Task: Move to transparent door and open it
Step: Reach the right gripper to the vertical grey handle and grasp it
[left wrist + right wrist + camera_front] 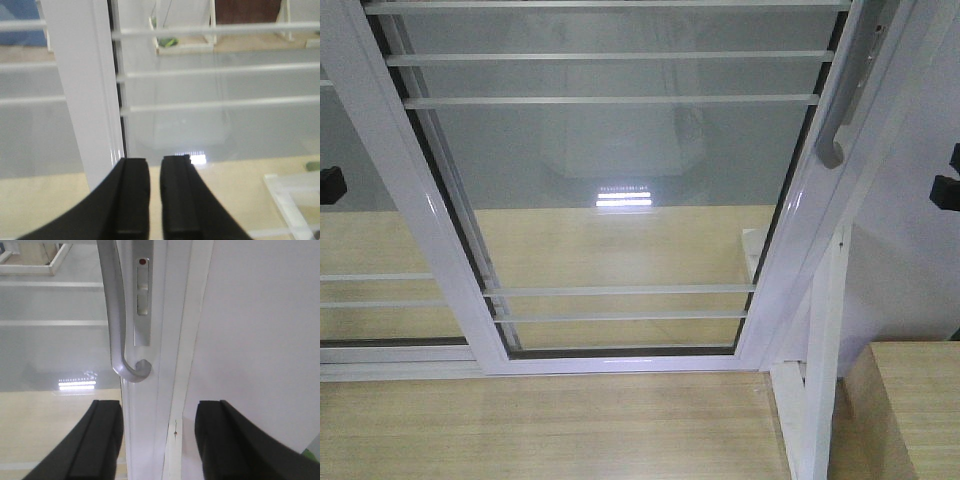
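Base was parked right up at the transparent door. It filled my front view, glass and thin white bars dead ahead, with the curved grey handle on its right-hand upright. That explained the split between the arms. The right gripper sat just beneath the handle's hooked lower end, jaws spread wide and empty, the door's white frame showing in the gap between them. I judged that pull to be the only purchase for sliding the panel. From the wrist view I couldn't tell whether the jaws truly bracketed the frame or hung short of it; depth was anyone's guess. The left gripper was moving, jaws all but closed with a thin slit between them, gripping nothing. It pointed at the glass just right of the other white upright, where the door met the neighbouring glass panel. It was out of the way, I reckoned, since the job looked one-handed. The door looked shut, its handle side tight against the white wall. Plenty was hidden. The handle's top ran off frame in both views, and the latch plate with its red dot was too small to read as locked or free. In the front view the arms showed only as dark stubs at either edge. A light reflection smeared the glass, and the room beyond was a blur.
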Robot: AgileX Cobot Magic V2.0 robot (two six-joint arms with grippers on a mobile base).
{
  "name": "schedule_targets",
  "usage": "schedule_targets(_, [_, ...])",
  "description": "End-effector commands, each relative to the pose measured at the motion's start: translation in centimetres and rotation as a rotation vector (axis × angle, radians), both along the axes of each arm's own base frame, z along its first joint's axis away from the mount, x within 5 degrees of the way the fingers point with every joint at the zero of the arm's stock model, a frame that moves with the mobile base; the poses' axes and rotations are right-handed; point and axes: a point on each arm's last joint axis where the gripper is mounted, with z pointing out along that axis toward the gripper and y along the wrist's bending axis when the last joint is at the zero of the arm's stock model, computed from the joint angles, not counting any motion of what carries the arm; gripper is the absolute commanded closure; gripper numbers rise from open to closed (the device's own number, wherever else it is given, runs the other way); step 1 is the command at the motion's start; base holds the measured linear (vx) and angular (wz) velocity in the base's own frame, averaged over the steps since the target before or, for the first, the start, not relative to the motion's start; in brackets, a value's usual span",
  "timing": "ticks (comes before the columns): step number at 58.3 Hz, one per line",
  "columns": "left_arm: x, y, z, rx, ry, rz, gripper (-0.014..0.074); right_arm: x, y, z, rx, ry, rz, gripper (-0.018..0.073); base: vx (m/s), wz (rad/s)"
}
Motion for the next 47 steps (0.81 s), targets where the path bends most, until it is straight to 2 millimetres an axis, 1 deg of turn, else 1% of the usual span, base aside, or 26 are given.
schedule_targets(1, [0.6,-0.1,1.5,-0.030,-0.097,0.001,0.0215,0.9,-0.1,1.4,-0.034,-0.101,0.004,0.0137,0.00,0.00])
schedule_targets(7, [0.9,-0.1,1.2,-0.029,-0.074,0.002,0.0124,1.9,-0.2,0.7,-0.037,-0.082,0.005,0.0137,0.00,0.00])
schedule_targets(13, [0.9,-0.1,1.0,-0.027,-0.060,0.002,0.0082,3.1,-0.3,0.0,-0.036,-0.062,0.004,0.0137,0.00,0.00])
schedule_targets(24, [0.8,-0.1,0.6,-0.023,-0.013,0.003,0.0079,6.1,-0.5,0.2,-0.035,-0.048,0.004,0.0137,0.00,0.00])
schedule_targets(36, [0.7,-0.1,0.2,-0.020,0.030,0.003,0.0079,10.8,-0.8,0.6,-0.037,-0.062,0.005,0.0137,0.00,0.00])
schedule_targets(42, [0.6,-0.1,0.2,-0.019,0.035,0.003,0.0079,12.5,0.0,0.3,-0.039,-0.050,0.034,0.0140,0.00,0.00])
schedule_targets(47, [0.6,-0.1,0.2,-0.019,0.035,0.003,0.0079,13.9,1.2,0.2,-0.084,-0.065,0.090,0.0146,0.00,0.00])
